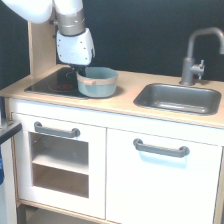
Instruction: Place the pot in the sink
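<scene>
Standing white, a toy kitchen cabinet [120, 165], with grey handles [161, 148] on its doors. Topped by a light wood countertop [120, 102]. Recessed toward the exterior view's right, the sink [175, 97], grey faucet [196, 57] behind. Toward the left, a black stovetop [55, 82]. Sat at its edge, the pot [97, 82]. Touching the pot's rim from above, the gripper [80, 71]; open or closed: cannot tell.

Toy kitchen unit [115, 165] in white with light wood countertop [125, 102], set against dark wall [145, 30]. Two cupboard doors with grey handles [161, 148]; left door windowed, showing shelf [59, 162]. Grey faucet [196, 55] at rear; wooden upright panel [41, 47] behind, at exterior view's left.
</scene>
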Tool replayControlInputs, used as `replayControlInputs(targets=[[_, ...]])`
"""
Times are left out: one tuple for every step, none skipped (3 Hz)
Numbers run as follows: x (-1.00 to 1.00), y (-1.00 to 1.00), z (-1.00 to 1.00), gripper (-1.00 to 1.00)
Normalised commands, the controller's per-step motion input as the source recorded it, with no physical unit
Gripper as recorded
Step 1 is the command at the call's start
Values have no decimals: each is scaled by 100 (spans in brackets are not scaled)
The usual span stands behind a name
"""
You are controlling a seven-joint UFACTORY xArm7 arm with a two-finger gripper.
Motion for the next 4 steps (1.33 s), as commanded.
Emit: replayControlInputs(targets=[[100,4,100,-93],[100,45,39,-100],[100,68,-26,-80],[75,58,-62,-100]])
